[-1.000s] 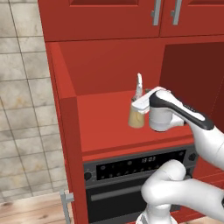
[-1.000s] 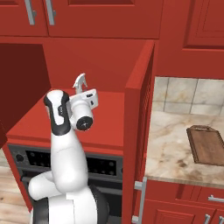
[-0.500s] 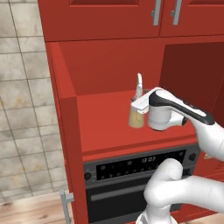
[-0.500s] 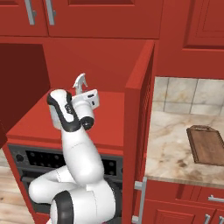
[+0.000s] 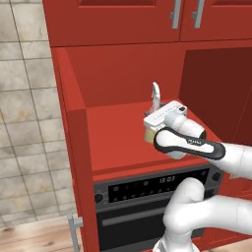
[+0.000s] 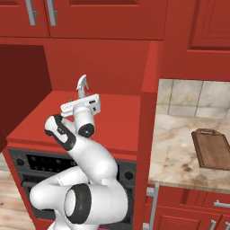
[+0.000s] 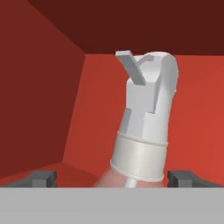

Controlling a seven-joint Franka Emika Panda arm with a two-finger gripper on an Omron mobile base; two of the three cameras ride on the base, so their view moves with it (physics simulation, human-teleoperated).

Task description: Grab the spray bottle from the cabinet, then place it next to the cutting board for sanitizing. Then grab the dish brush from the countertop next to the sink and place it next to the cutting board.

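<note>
Right up close in the hand view, the gripper (image 7: pixel 112 178) has its two fingertips (image 7: pixel 41 178) spread as wide as they go, one either side of the frame, nothing held yet. And sitting dead between them, just ahead, is the spray bottle (image 7: pixel 142 131) — white collar and trigger head rising tall, its long axis upright with a slight lean in this view. So the bottle lies straight in front of the open jaws, body low between the tips. From the left base view the hand (image 5: pixel 165 118) is level with the bottle (image 5: pixel 153 115) on the floor of the cabinet (image 5: pixel 113 133) niche. Further off to the right, the cutting board (image 6: pixel 211 148) waits on the countertop (image 6: pixel 175 157)
</note>
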